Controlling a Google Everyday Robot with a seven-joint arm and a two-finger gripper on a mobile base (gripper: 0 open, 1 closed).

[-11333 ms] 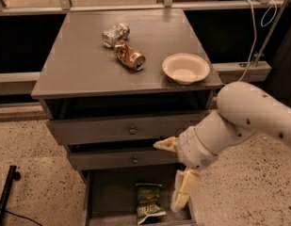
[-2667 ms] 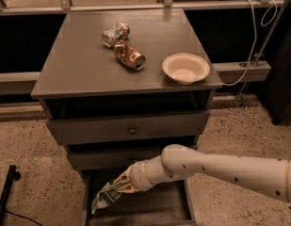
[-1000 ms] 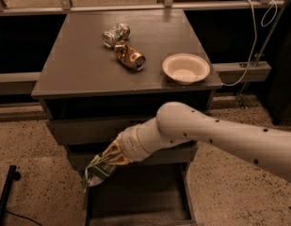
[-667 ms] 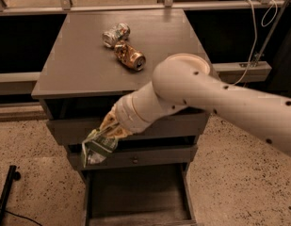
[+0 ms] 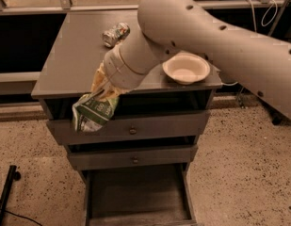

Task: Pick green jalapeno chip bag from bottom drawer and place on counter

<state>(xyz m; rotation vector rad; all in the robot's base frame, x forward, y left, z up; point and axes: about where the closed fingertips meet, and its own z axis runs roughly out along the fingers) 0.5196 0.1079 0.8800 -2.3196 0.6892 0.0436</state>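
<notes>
My gripper (image 5: 101, 89) is shut on the green jalapeno chip bag (image 5: 93, 112), a crinkled green foil bag with white and dark print. The bag hangs in front of the counter's front left edge, at the height of the top drawer. The counter (image 5: 69, 65) is the flat dark grey top of the cabinet. The bottom drawer (image 5: 135, 197) stands pulled open below and looks empty. My large white arm (image 5: 206, 36) reaches in from the right and hides the middle of the counter.
A crushed silver can (image 5: 115, 33) lies at the back of the counter. A cream bowl (image 5: 185, 68) sits at its right front. Two shut drawers with small knobs (image 5: 132, 131) are above the open one. A black stand foot (image 5: 6, 192) is on the speckled floor at left.
The arm has lifted the chip bag out of the bottom drawer, up past the middle drawers to counter-edge height. The drawer stays open and is now empty.
</notes>
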